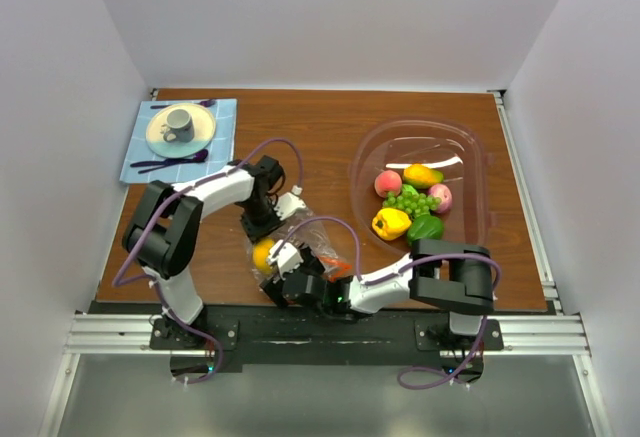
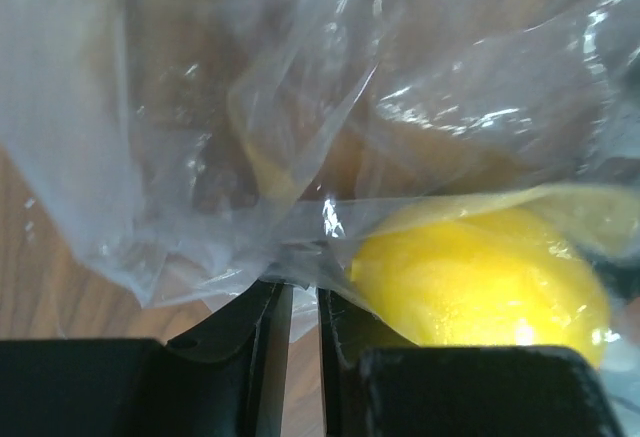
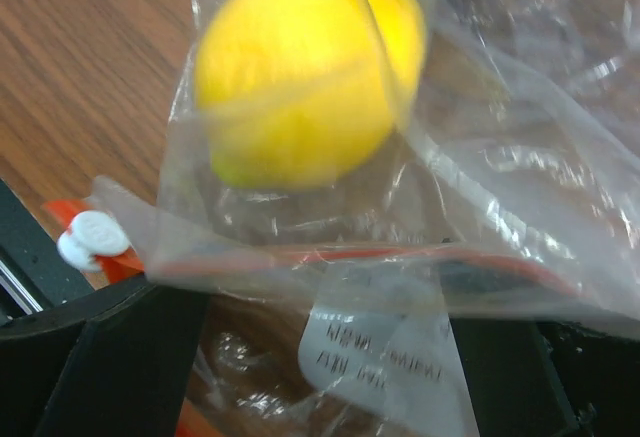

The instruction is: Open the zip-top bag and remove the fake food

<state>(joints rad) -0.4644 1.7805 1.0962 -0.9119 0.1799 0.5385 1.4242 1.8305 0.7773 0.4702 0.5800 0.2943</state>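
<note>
**One toy fruit bagged, six in the tub**

At right, the large pink-tinted clear oval tub [image 1: 455,147] holds six glossy fake food pieces [image 1: 410,202]. The crinkly clear zip-top bag [image 1: 305,242] lies near centre, one yellow fruit [image 3: 300,67] inside. My left gripper [image 2: 300,302] pinches its film. My right gripper [image 3: 315,322] has its jaws spread around the orange-red zip strip [image 3: 300,255]. I can't read the blurred label [image 3: 370,347].

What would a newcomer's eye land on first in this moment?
The crinkled zip-top bag sits at the near edge of the table with a yellow fake fruit showing through it. The left gripper pinches its film, and the right gripper is open at its orange-red zip strip. To the right, a bright pile of fake food lies in a clear tub.
</note>
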